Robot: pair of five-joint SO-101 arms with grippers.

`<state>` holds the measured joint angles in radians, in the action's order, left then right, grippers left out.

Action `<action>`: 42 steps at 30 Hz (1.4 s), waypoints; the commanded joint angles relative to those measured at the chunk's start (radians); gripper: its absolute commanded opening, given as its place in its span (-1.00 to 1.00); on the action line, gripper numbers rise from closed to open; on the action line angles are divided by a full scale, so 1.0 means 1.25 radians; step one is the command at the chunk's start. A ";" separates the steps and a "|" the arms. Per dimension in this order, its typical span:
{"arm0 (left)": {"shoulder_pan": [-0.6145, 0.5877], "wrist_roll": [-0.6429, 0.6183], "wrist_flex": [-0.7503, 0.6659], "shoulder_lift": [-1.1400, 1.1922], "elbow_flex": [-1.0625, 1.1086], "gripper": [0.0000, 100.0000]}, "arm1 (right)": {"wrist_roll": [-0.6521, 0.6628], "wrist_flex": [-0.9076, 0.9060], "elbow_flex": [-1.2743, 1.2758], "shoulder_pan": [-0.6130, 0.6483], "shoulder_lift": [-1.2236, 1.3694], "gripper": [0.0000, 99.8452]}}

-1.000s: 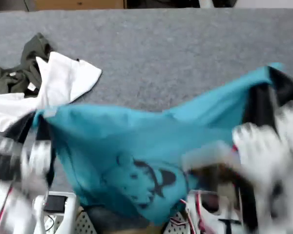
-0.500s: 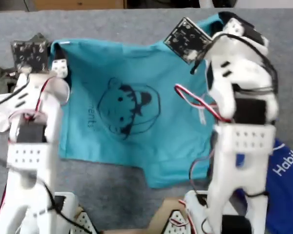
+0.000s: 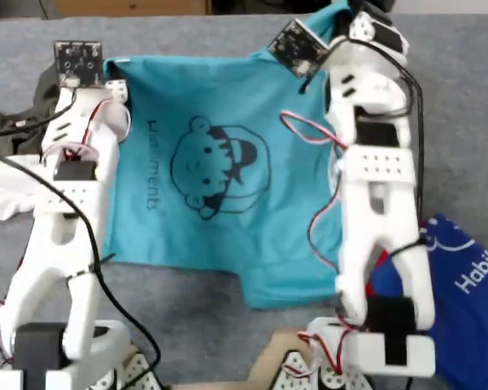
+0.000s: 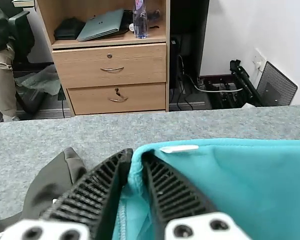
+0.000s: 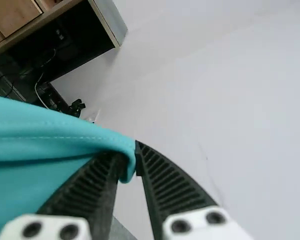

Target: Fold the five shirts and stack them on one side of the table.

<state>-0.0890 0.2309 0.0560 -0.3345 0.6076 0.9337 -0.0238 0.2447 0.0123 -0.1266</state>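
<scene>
Nearest me, at 4 o'clock, a blue shirt (image 3: 464, 325) lies smooth and flat at the edge of the desk (image 3: 187, 325), just beside the right arm's base. I want to steer clear of it. The teal shirt (image 3: 187, 236) is spread print-up across the middle, with its near hem uneven and one flap jutting toward 5 o'clock. At its far edge, the left pincer (image 4: 136, 156) is clamped on the cloth near 11 o'clock, and the right pincer (image 5: 134, 150) is clamped on the other corner near 1 o'clock. That right corner looks lifted higher.

I judge this to be the laying-flat step. I should level both corners, draw them apart until the far edge is taut, and lower them together. At 9 o'clock lies a white shirt (image 3: 4, 191). A dark shirt (image 4: 60, 175) lies at 10 o'clock, close to the left pincer, so I must not snag it.
</scene>
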 commanded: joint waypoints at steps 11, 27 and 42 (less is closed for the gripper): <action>-0.090 -0.006 -0.007 0.024 -0.096 -0.96 | -0.015 0.027 -0.309 0.057 0.165 -0.99; -0.085 0.140 0.324 0.021 -0.110 -0.96 | -0.012 -0.462 -0.307 0.053 0.020 -0.99; -0.048 0.279 0.689 0.023 -0.076 -0.96 | 0.044 -0.900 -0.012 0.051 -0.306 -0.99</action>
<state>-0.1626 0.5286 0.8723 -0.2946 0.5263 0.9444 -1.1362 0.1373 0.0721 -0.4074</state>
